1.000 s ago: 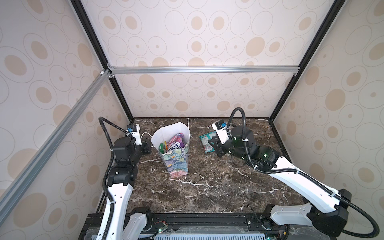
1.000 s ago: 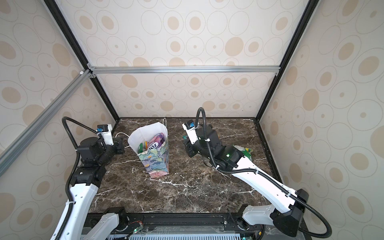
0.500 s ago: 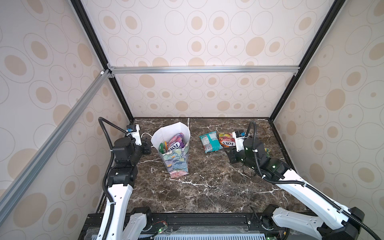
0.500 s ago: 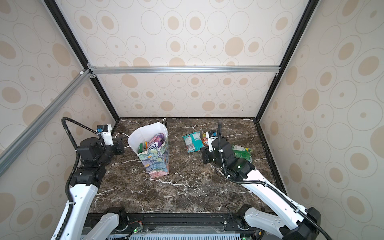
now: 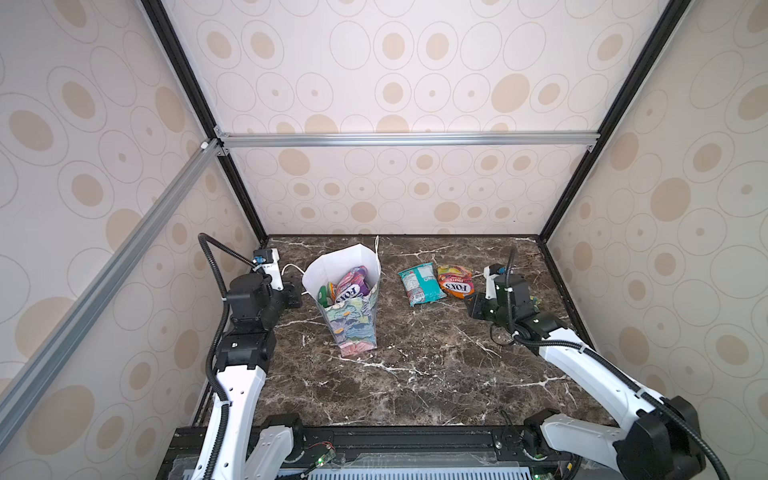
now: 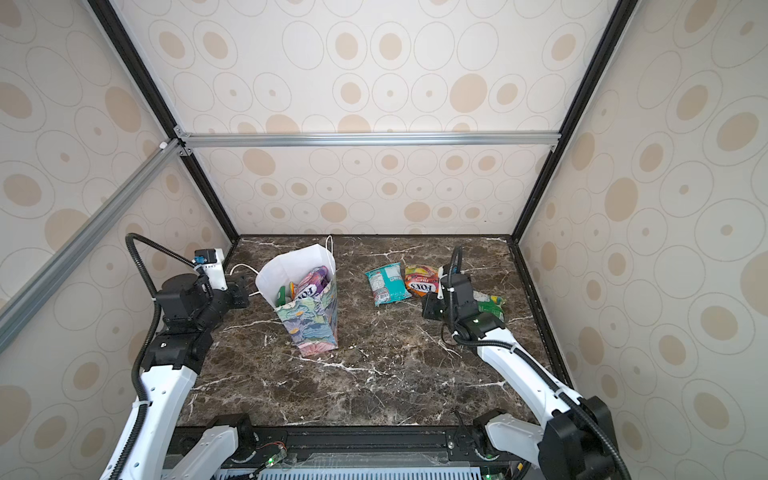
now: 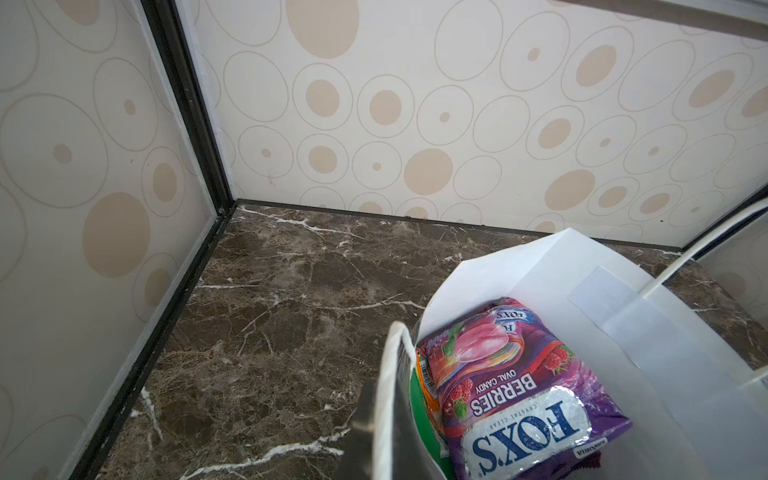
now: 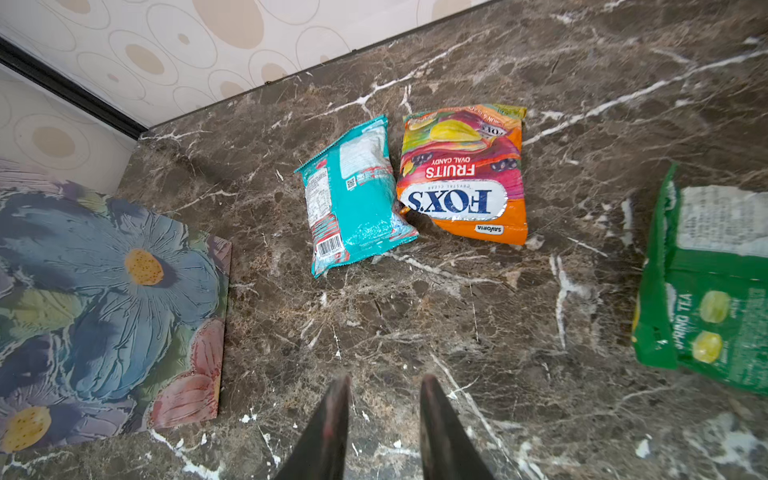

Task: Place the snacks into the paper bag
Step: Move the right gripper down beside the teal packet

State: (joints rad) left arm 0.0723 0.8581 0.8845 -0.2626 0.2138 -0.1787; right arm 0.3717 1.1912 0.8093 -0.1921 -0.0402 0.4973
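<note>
Picking the next snack: right gripper [image 8: 386, 380] hovers empty, jaws slightly apart, near the teal packet [image 8: 353, 195] and orange packet [image 8: 465, 174] on the table [image 8: 415, 316]. I'd widen first, then nip a crimped edge. Meanwhile left gripper [image 5: 299, 293] is clamped on the cord handle [image 7: 388, 374] of the paper bag [image 5: 357, 328].

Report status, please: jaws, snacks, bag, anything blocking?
Left gripper shut on bag's cord handle. Right gripper jaws open, empty. Teal packet, orange packet, green packet lie outside; purple packet inside. Nothing blocks them.
</note>
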